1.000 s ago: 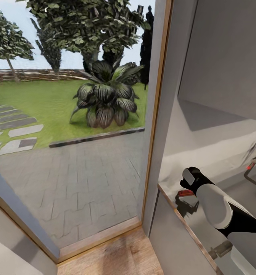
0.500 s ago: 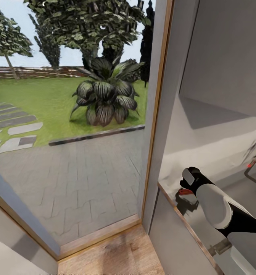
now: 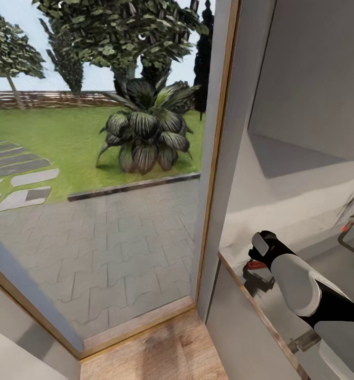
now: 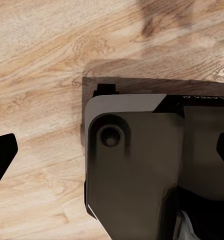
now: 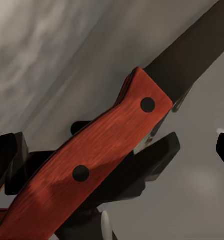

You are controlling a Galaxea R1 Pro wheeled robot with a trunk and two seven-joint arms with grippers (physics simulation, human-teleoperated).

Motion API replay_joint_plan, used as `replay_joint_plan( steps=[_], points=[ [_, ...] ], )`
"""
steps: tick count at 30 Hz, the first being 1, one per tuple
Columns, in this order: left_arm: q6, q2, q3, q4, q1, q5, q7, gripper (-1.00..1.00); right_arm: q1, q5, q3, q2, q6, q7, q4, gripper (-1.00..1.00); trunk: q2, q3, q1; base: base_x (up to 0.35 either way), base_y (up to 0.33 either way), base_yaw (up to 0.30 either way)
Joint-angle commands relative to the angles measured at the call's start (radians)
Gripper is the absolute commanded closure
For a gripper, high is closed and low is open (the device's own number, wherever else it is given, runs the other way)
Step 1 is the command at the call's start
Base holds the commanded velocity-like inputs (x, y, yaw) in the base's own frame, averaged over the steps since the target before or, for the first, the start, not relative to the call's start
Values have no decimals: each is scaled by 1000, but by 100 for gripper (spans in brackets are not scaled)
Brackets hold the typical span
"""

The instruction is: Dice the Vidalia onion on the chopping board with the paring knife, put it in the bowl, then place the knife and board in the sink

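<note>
The paring knife [image 5: 99, 145], with a red riveted handle and a dark blade, lies on the grey countertop [image 3: 332, 266]. In the head view it is a small red patch [image 3: 257, 265] near the counter's left end. My right gripper [image 3: 258, 257] hangs right over it. In the right wrist view the right gripper [image 5: 114, 152] is open, its black fingertips [image 5: 4, 160] wide on either side of the handle. My left gripper [image 4: 112, 155] is open over the wooden floor. The sink [image 3: 353, 237] with the tap's red knob [image 3: 346, 228] peeks in at the far right. Onion, board and bowl are out of view.
A tall glass pane [image 3: 103, 184] in a wooden frame [image 3: 213, 174] looks onto a garden beside the counter's left end. A pale wall [image 3: 314, 84] rises behind the counter. My own dark base [image 4: 137, 170] sits on the wooden floor [image 4: 42, 60] under the left gripper.
The head view has shifted slightly, so the garden sits a little differently. My right arm and the knife hold the same place.
</note>
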Motion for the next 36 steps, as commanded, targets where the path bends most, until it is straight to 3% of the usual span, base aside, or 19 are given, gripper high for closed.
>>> replay_joint_plan(
  steps=[1,12,18,23,36],
  points=[
    [1,0,-3,2,-1,7,1,-100,-1,7,-5,1,7,0,-1,-100,-2,-2,1,0,0,0],
    [1,0,-3,2,-1,7,1,-100,-1,7,-5,2,7,0,-1,-100,-2,-2,1,0,0,0],
    [1,7,-3,2,-1,7,0,-100,-1,-27,-5,15,11,0,-1,-100,-2,-2,1,0,0,0],
    [1,10,-3,2,-1,7,0,-100,-1,-8,-6,26,9,2,-1,-100,-2,-2,1,0,0,0],
    [1,12,-3,2,-1,7,1,-100,-1,-5,-7,28,9,3,-1,-100,-2,-2,1,0,0,0]
  ],
)
